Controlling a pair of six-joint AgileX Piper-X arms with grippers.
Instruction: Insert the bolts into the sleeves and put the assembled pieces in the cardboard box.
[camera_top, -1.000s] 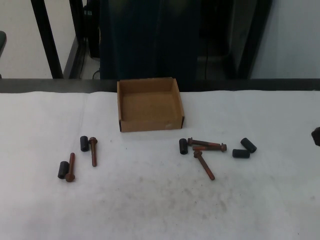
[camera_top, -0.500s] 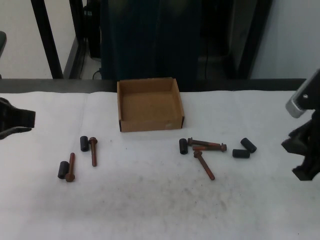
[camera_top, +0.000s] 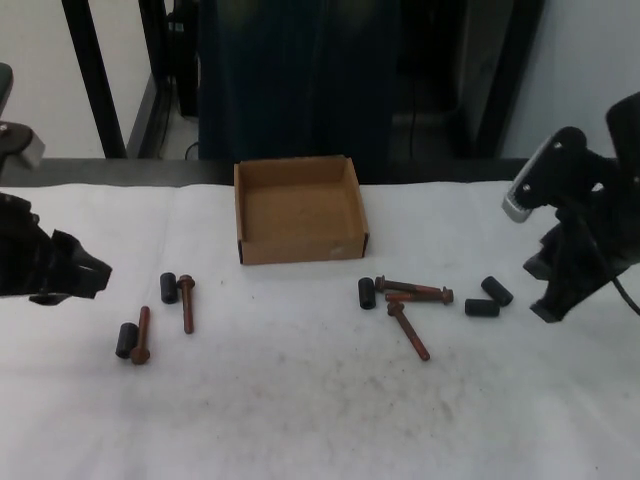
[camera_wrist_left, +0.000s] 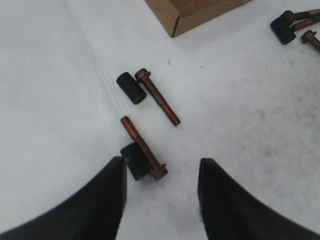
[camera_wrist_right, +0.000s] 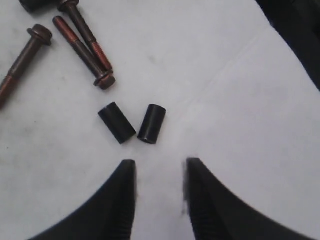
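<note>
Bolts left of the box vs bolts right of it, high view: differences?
Left bolts: two, lying apart, each with a sleeve right beside it. Right bolts: three, two touching side by side, while two sleeves lie off on their own. Shared: rusty red, flat on the bench, none in a sleeve yet.

Soft light makes the white bench (camera_top: 300, 420) bright, the cardboard box (camera_top: 300, 248) has a faint shadow, and the upper frame is dark.

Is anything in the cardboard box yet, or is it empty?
Empty: in the high view the cardboard box shows only its bare brown floor, with no bolt or sleeve inside.
</note>
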